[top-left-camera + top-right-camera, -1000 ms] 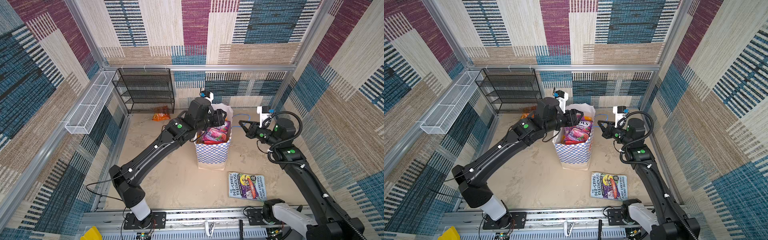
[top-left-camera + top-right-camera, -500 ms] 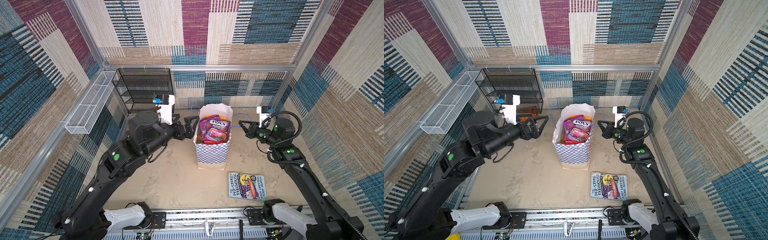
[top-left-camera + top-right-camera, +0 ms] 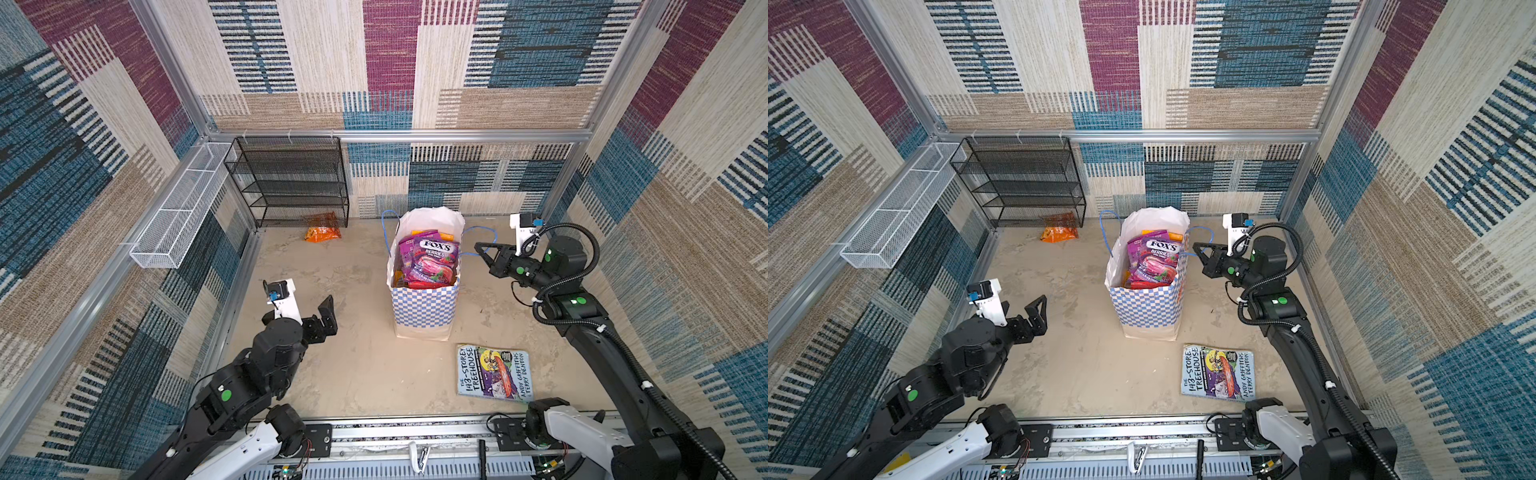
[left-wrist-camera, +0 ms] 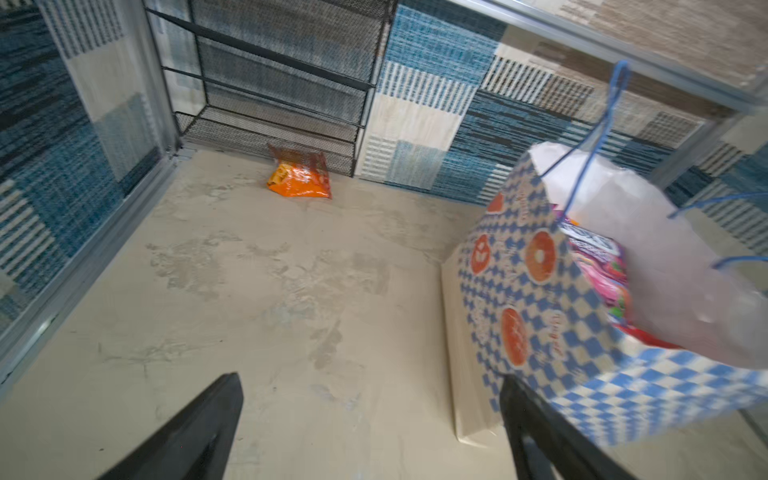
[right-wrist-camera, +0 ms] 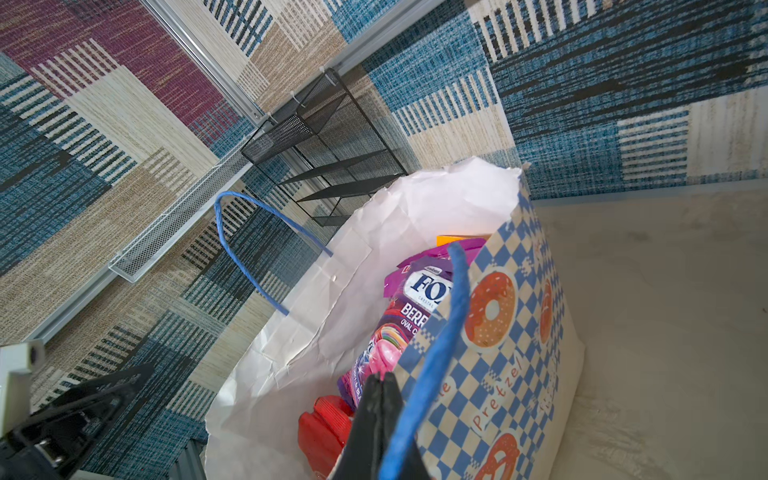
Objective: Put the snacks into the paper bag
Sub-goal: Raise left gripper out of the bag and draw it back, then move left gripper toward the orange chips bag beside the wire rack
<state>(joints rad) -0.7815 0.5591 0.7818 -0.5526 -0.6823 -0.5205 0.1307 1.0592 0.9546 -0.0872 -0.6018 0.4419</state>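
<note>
Chips packet [image 3: 322, 232] by the mesh rack [image 3: 291, 183] is looking light and slippery, so pinch its crimped seam; left gripper [image 4: 370, 382] is gaping empty, right gripper [image 3: 478, 247] clenched.

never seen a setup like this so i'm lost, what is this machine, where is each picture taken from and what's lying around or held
It is a robot with two black jointed arms, each ending in a two-fingered hand. Two pictures look down from above, side by side; the other two come from cameras on the wrists. On the sandy surface stands a blue-and-white checkered paper bag holding glossy snack packets, a purple Fox's packet on top. An orange chip packet lies by the black mesh rack, a flat illustrated book near the bag. The left hand is open and empty. The right hand is shut beside the bag's blue cord handle; whether it pinches the cord is unclear.
</note>
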